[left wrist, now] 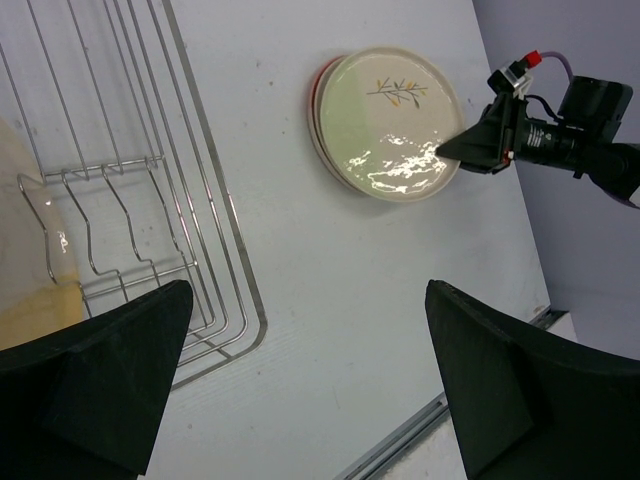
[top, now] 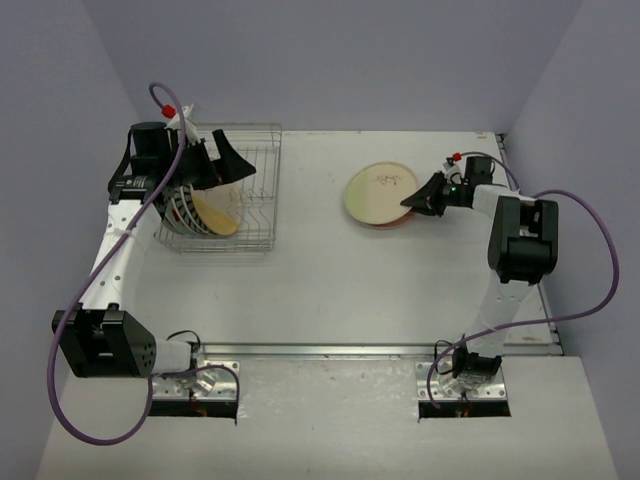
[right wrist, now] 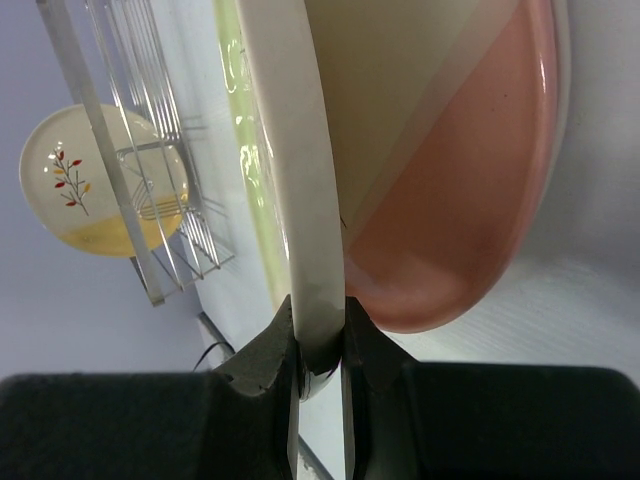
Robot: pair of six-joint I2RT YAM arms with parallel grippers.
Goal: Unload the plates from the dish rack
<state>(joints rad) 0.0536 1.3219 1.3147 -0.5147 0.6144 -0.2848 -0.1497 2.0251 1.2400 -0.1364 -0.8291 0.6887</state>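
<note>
1. We found the right end effector (top: 420,198) clamped on the rim of the sprig plate (top: 380,188), on the side facing away from the dish rack (top: 268,200). Its fingers (right wrist: 262,358) pinched the thick lip from both faces.
2. That sprig plate sat over a pink-cream plate (right wrist: 460,200), though we could not tell whether it was fully settled. The pair lay on the tabletop (top: 330,290), well apart from the dish rack.
3. The left end effector (top: 215,160) hung over the dish rack with its jaws wide apart, holding nothing.
4. Inside the dish rack, a tan plate (top: 218,214) leaned in the slots with striped plates (top: 178,208) on edge behind it. We could not count them.
5. We judged the plates to be rigid, glazed and slippery, weighty for a two-finger pinch and breakable if dropped.
6. The best hold looked to be the upper rim, one finger on each face. The lift would go straight up between the slot wires so nothing scraped or tipped a neighbour.
</note>
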